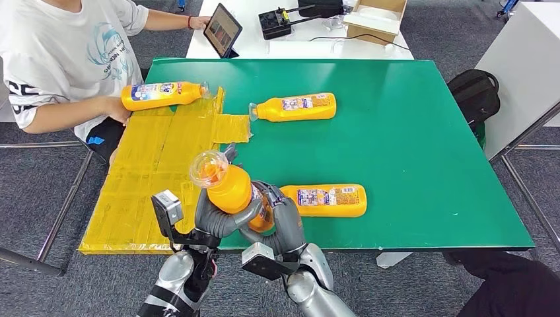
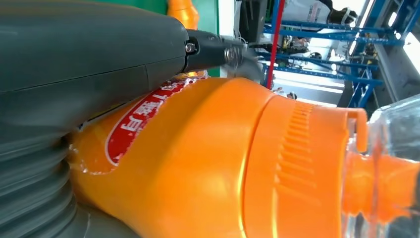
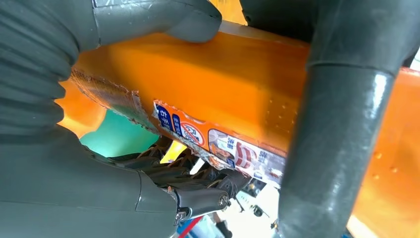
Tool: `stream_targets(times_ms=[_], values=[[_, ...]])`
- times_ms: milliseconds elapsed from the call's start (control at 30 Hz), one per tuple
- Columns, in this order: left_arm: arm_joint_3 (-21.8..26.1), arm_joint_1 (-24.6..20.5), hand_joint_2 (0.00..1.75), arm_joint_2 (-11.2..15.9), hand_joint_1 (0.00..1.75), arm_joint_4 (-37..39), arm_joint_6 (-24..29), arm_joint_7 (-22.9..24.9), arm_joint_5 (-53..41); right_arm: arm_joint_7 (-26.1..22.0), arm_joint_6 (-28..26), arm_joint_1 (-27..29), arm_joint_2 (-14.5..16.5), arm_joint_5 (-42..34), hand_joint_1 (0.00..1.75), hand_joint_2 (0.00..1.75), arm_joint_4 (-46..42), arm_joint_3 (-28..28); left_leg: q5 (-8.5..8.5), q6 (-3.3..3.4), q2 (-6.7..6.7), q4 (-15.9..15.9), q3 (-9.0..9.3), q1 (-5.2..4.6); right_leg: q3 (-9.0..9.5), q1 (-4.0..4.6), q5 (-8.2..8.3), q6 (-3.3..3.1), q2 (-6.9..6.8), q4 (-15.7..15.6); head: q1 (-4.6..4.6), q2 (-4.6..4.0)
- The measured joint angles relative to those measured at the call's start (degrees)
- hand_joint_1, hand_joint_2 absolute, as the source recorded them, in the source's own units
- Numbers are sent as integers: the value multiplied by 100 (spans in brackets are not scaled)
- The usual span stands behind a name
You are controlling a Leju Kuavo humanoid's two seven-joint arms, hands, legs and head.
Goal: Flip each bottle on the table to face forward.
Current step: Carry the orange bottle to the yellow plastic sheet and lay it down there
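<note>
Both hands meet at the near edge of the green worktop (image 1: pixel 409 145), wrapped around one orange bottle (image 1: pixel 231 190) lifted off the surface and tilted, its clear cap (image 1: pixel 206 166) pointing up and away from the robot. From the left side, the left hand (image 1: pixel 218 221) curls its fingers around the bottle's body; the right hand (image 1: pixel 285 224) grips the lower part from the other side. At the left wrist, a red label on the orange body and the ribbed orange collar under the clear cap show close up; at the right wrist, a torn printed label runs along the bottle between the thumb and a finger. Just right of the hands, a second bottle (image 1: pixel 325 200) lies on its side. A third bottle (image 1: pixel 295 107) lies farther back, cap to the left. At the far left, a seated person's hand (image 1: pixel 119 109) is at the base of a fourth bottle (image 1: pixel 162 94) lying at the back edge of the yellow taped sheet (image 1: pixel 145 178).
</note>
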Motion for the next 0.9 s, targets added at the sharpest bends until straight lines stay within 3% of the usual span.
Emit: stream_targets(times_ms=[600, 667, 733, 800, 900], values=[[168, 176, 175, 0, 175, -192, -273, -41, 279, 20, 12, -86, 2, 105, 175, 175, 103, 82, 0, 0, 8, 0, 1, 0, -2, 0, 0, 0, 1, 0, 0, 0], [170, 176, 175, 0, 175, -196, -272, -44, 271, 32, -1, -95, 2, 136, 95, 175, 103, 82, 0, 0, 8, 0, 1, 0, -2, 0, 0, 0, 1, 0, -1, 0], [173, 166, 175, 0, 175, -201, -240, -63, 206, 74, -26, -108, 2, 203, 8, 87, 103, 83, 0, 0, 8, 0, 1, 0, -2, 0, 0, 0, 1, 0, -1, 0], [159, 144, 175, -3, 175, -226, -93, -93, 41, 160, -49, -115, 8, 283, 0, 0, 107, 96, 0, 0, 6, 0, 1, 0, -1, 0, 0, 0, 1, 0, -2, 0], [125, 81, 175, -13, 175, -273, 551, -203, -470, 289, 14, -117, 34, 226, 0, 0, 106, 114, 0, 0, 7, 0, 0, 0, -1, 0, 1, 0, 0, 0, -1, 0]])
